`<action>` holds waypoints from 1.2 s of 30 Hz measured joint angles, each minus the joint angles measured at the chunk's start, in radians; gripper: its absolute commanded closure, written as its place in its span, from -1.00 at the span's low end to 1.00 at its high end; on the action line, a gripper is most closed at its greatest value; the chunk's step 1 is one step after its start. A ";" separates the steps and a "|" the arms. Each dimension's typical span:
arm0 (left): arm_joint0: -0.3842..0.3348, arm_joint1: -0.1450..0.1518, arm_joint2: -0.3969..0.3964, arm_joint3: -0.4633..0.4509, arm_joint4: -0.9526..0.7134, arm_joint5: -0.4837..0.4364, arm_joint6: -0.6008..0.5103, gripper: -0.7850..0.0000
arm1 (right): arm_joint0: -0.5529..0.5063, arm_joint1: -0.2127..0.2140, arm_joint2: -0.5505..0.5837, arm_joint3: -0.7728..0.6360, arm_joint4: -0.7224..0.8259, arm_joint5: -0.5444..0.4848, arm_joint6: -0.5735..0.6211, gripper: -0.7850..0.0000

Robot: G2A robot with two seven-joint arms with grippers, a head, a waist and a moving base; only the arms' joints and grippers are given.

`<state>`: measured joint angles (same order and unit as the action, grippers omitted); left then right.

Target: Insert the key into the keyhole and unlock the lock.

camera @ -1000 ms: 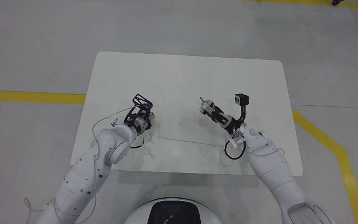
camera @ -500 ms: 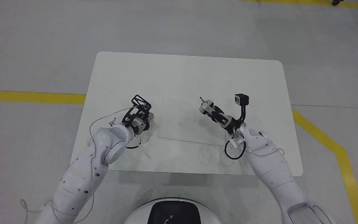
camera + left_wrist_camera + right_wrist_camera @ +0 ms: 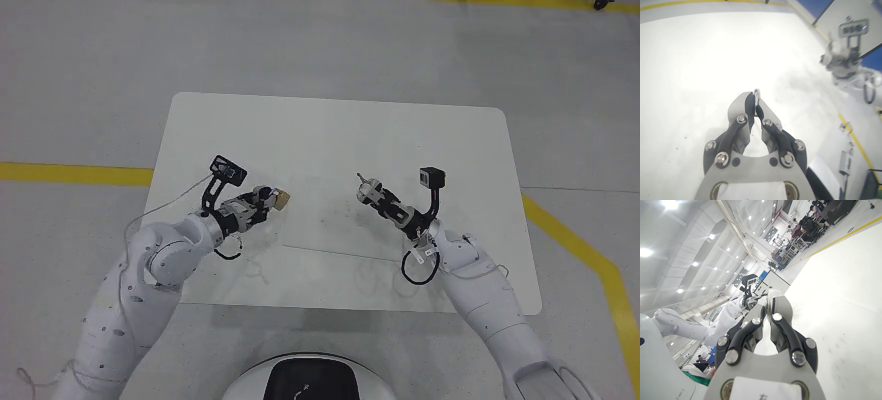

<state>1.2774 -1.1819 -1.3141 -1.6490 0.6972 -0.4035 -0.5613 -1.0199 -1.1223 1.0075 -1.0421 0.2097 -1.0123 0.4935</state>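
My left gripper (image 3: pixel 270 198) hovers left of the table's middle, shut on a small brass lock (image 3: pixel 284 200) that sticks out toward the other arm. The lock (image 3: pixel 756 97) is seen edge-on between the black pads of the left gripper (image 3: pixel 755 102). My right gripper (image 3: pixel 367 189) stands right of the middle, shut on a thin metal key (image 3: pixel 359 179) pointing toward the lock. The key (image 3: pixel 768 298) is a flat blade in the right gripper (image 3: pixel 769 304). A clear gap separates key and lock.
The white table (image 3: pixel 420 130) carries a faint rectangular sheet (image 3: pixel 330 225) between the arms. Its far half is bare. A yellow floor line (image 3: pixel 70 173) runs past the table's left and right sides.
The left arm has turned its wrist and swung its gripper toward the middle, so the brass lock now points at the right gripper. The right arm has stayed still.
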 measured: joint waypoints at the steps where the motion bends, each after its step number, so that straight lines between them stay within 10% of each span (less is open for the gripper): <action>1: -0.001 0.002 -0.018 0.008 -0.093 -0.038 -0.014 1.00 | 0.000 0.000 0.000 0.000 0.000 0.000 0.000 1.00; 8: -0.039 0.011 -0.053 0.080 -0.464 -0.154 -0.134 1.00 | 0.000 0.000 0.000 0.000 0.000 0.000 0.000 1.00; 19: -0.038 0.010 -0.040 0.100 -0.521 -0.148 -0.139 1.00 | -0.006 -0.001 -0.001 -0.012 0.008 0.013 -0.007 1.00; 36: -0.208 -0.026 0.175 0.332 -0.778 -0.280 -0.230 1.00 | 0.013 -0.062 -0.123 -0.034 0.252 0.152 0.070 1.00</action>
<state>1.0693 -1.2079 -1.1389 -1.3174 -0.0806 -0.6830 -0.7911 -1.0070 -1.1846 0.8844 -1.0764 0.4617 -0.8601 0.5636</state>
